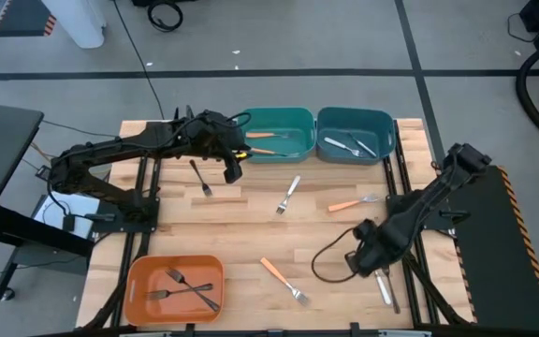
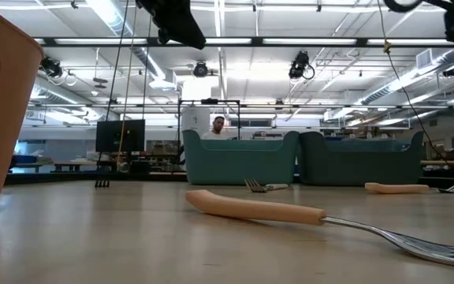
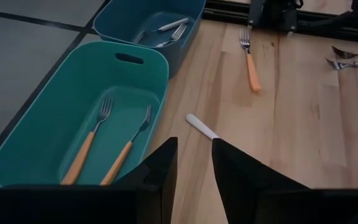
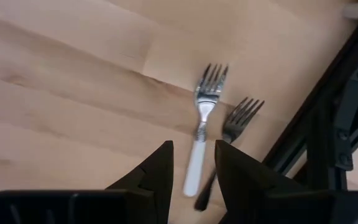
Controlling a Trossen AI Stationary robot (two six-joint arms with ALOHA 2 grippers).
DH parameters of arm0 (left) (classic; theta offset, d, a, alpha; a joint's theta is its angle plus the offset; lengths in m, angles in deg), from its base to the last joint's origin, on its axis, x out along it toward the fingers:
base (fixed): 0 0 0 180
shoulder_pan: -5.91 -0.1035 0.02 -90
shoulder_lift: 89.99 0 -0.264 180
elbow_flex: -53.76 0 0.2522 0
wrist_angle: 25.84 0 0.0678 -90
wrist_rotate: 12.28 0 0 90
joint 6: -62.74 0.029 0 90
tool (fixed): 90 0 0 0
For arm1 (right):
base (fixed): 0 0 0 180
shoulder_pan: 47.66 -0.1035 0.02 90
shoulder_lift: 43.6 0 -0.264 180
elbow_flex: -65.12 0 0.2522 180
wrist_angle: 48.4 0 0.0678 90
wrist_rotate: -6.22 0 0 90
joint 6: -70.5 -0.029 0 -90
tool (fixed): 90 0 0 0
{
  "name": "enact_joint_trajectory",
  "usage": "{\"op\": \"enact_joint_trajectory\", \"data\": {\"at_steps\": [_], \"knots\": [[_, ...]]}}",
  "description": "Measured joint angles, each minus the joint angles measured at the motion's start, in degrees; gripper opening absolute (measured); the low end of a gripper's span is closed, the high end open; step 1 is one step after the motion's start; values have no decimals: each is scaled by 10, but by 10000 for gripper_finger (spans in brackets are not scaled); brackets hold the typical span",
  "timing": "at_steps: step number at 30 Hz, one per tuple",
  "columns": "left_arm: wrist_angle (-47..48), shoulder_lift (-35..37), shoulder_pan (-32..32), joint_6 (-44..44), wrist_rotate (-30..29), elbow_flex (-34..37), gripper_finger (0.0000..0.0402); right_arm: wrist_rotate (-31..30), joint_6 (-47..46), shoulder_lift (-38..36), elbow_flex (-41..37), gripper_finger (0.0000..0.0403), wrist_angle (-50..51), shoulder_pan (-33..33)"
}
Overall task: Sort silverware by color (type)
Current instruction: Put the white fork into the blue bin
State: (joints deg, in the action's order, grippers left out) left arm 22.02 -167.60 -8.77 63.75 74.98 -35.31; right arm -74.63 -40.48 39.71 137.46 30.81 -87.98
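We see forks scattered on the worktop (image 1: 251,248): two orange-handled ones (image 3: 104,146) in the teal bin (image 1: 274,120), silver ones in the blue bin (image 1: 389,131), dark ones in the orange bin (image 1: 138,300). Our left pincer (image 3: 193,165) hovers beside the teal bin, fingers slightly apart and empty. Our right pincer (image 4: 192,167), also parted and empty, hangs over a white-handled fork (image 4: 201,140) lying beside a dark fork (image 4: 229,140) near the worktop's right edge.

A teal bin (image 1: 274,133) and a blue bin (image 1: 356,134) sit side by side at the upper middle of the wooden table (image 1: 251,234). An orange bin (image 1: 175,287) sits at lower left. A person (image 2: 218,124) shows behind the bins.
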Motion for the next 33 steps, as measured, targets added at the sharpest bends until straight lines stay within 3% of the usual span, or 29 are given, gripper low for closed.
{"op": "enact_joint_trajectory", "data": {"at_steps": [7,12,20,33], "knots": [[9,0,2,1,0,0,110,10,-13,66,0,125,-62,-41],[13,0,1,2,0,0,110,10,-72,95,0,125,-68,-68],[13,0,1,3,0,0,110,10,-166,89,-51,125,-145,-104],[13,0,2,-3,0,0,110,10,-165,89,-129,125,-222,-106]]}}
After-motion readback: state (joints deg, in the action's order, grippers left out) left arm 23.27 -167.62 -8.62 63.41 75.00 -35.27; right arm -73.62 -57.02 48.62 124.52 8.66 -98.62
